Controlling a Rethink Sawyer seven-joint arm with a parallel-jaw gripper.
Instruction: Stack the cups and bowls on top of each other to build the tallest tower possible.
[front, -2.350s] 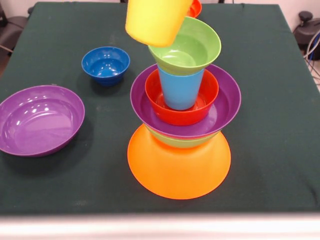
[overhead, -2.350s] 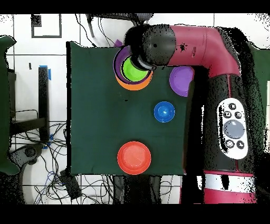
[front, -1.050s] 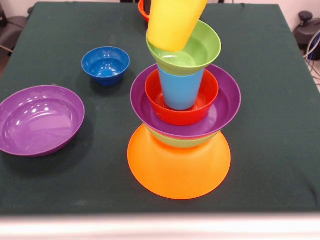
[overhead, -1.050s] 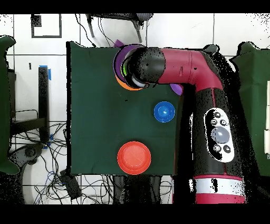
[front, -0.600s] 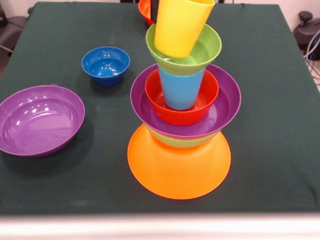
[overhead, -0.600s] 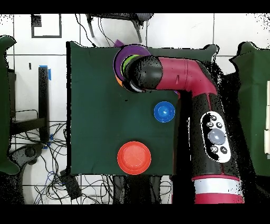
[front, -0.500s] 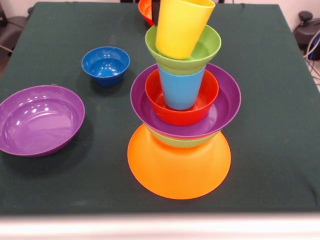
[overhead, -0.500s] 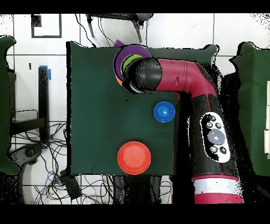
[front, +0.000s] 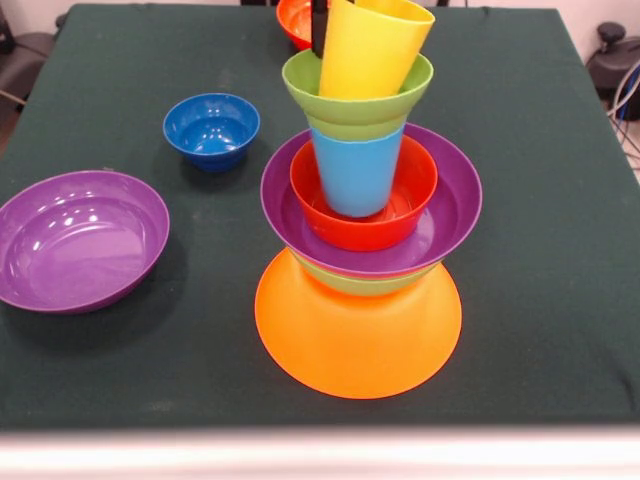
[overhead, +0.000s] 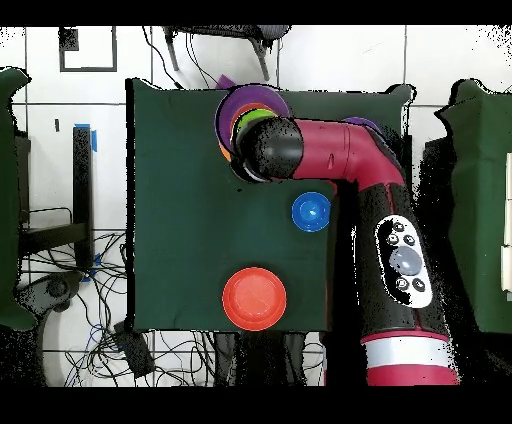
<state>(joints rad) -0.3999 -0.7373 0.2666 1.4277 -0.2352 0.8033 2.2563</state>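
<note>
The tower (front: 358, 270) stands near the front middle of the dark green table (front: 520, 200), built up from the big upturned orange bowl (front: 357, 340) through a green rim, a wide purple bowl (front: 445, 215), a red-orange bowl (front: 410, 200) and the light blue cup (front: 357, 172) to the upper green bowl (front: 352, 108). The yellow cup (front: 370, 48) sits with its foot down inside that top bowl, and this is the relation everything hangs on: its long axis is not plumb but leans, mouth tipped toward the right of the front view, while the blue cup below stands straight. The gripper (front: 319, 25) shows only as a thin dark finger against the cup's left wall near the rim; I cannot tell how its jaws stand, or whether it grips the cup or merely touches it. From above, the red and black arm (overhead: 345, 160) covers the top of the pile, so nothing more shows there. I'd judge the cup needs righting over the tower's centre line before letting go, or it may topple. Off the pile lie a second purple bowl (front: 80, 240), the small dark blue bowl (front: 211, 128) and a red-orange bowl (front: 295, 18) behind
</note>
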